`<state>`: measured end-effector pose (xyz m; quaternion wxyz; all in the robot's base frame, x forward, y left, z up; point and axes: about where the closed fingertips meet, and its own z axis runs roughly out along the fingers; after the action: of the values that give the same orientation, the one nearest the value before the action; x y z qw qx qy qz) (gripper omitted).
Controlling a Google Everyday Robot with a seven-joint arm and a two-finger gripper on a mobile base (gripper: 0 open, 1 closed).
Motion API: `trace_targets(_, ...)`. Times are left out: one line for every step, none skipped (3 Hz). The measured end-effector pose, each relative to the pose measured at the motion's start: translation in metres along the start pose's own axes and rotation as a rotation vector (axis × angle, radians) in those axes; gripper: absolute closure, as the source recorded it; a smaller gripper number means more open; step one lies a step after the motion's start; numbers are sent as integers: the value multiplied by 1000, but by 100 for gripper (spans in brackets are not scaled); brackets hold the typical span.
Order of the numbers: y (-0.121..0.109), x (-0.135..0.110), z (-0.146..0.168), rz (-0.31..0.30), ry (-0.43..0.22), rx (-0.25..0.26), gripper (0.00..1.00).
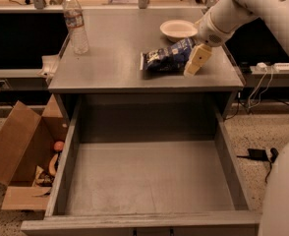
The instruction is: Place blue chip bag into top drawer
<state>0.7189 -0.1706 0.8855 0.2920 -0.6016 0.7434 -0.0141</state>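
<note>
The blue chip bag (166,57) lies on its side on the grey cabinet top (115,58), right of centre, just in front of a white bowl. My gripper (194,62) hangs from the white arm at the bag's right end, touching or nearly touching it. The top drawer (149,176) is pulled wide open below the cabinet top, a shallow grey box with nothing lying in it.
A white bowl (178,30) sits behind the bag. A clear water bottle (76,23) stands at the top's back left. An open brown cardboard box (24,151) with items stands on the floor left of the drawer. Cables and a power strip (267,69) lie at right.
</note>
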Motion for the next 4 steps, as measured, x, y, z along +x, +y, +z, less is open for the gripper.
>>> trace_targets(-12,-5,15,15,-22,-2,0)
trace_targets(-15,-8,29,25,-35,-19,15)
trace_targets(-15,-13,33,21,-57,-30,46)
trace_targets(-13,-17,30,13,-77,-29,71)
